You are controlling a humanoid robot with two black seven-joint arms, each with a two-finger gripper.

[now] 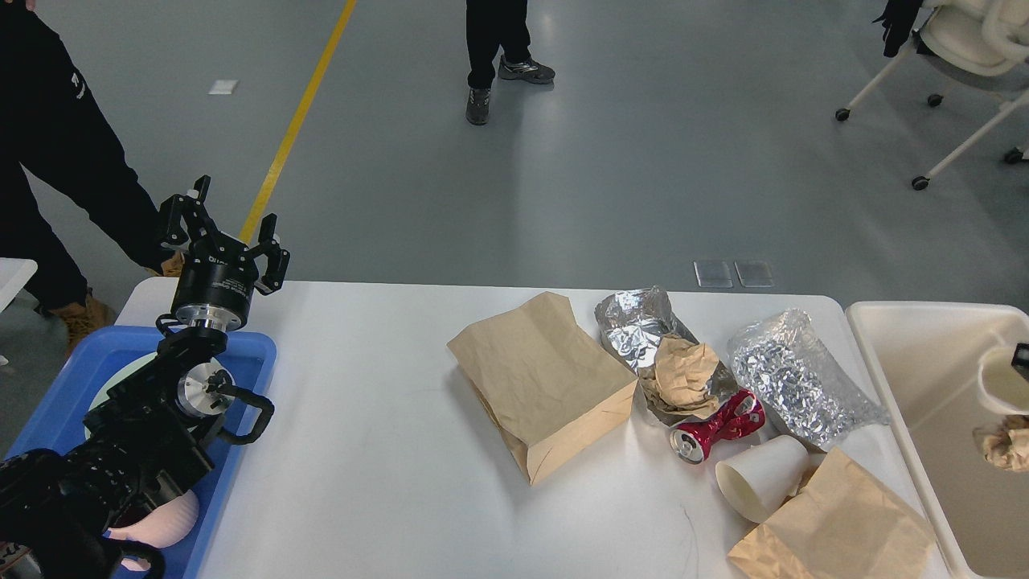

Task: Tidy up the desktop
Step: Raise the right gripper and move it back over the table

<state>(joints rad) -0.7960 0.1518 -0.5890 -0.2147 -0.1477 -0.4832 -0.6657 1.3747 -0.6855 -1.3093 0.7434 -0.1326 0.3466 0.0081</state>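
Most of my left arm is filling the lower left corner, hiding much of the blue tray [253,354] beneath it; a pale pink rounded thing [165,523] is peeking out under the arm, too covered for me to name. Nearest me on the right, a brown paper bag [836,527] is lying flat with its lower corner cut off by the frame edge, and a tipped paper cup [760,482] is resting against it. The desktop [378,450] is stretching wide across the view between tray and cream bin [908,354]. A crushed red can [715,426] is lying just beyond the cup, touching crumpled foil and brown paper [683,374]. A larger paper bag [543,382] is sitting near the middle, and a foil bag [796,378] is lying near the bin. At the right edge, over the bin, a white cup [1001,382] and a paper wad [1005,446] are half cut off; my right gripper is out of sight past the edge. Farther back, my left gripper [225,233] is standing above the tray's far edge, fingers spread and holding nothing.
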